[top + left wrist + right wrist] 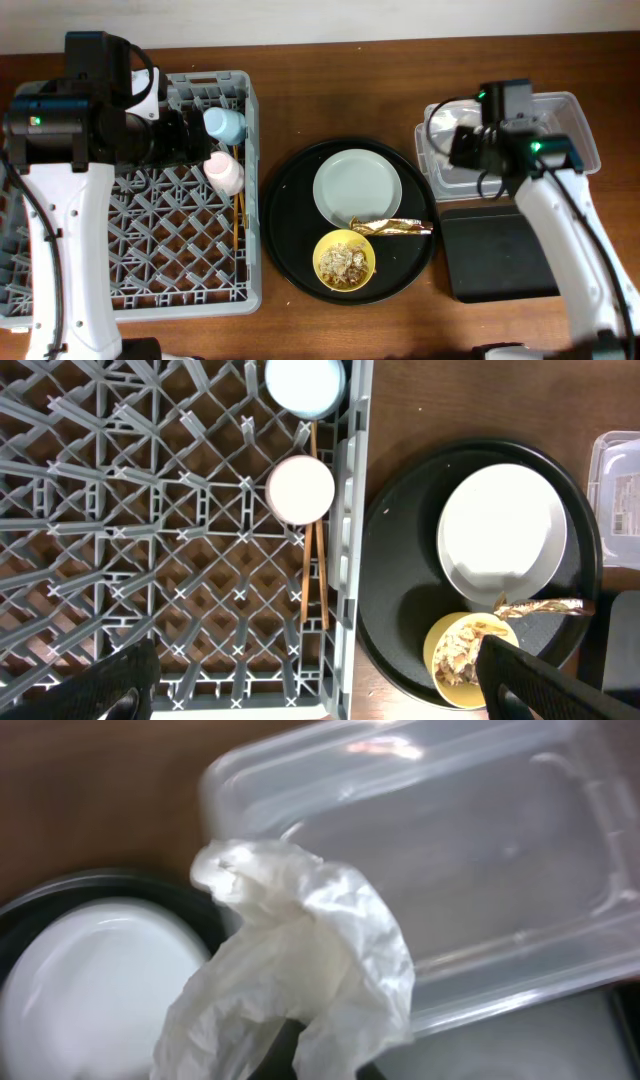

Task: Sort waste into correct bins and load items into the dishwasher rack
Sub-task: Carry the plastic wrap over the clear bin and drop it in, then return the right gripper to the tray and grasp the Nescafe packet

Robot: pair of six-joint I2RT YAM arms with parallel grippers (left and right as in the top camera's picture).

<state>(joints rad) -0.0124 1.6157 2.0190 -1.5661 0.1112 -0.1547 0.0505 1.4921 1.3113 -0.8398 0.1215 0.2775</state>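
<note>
Over the grey dishwasher rack [180, 250] the left gripper [320, 685] hangs spread wide and empty. Above the clear tub [480, 870] the right gripper [466, 148] pinches the crumpled white tissue [300, 950]: weightless, soft and clingy, so best held by a bunched fold

No words, brand or number can be read anywhere; one printed thing is a white label [627, 505] on the tub [600, 452] at the right edge of the left wrist view, its lines of print too small and blurred to make out; the overhead and right wrist views show no legible writing.
</note>
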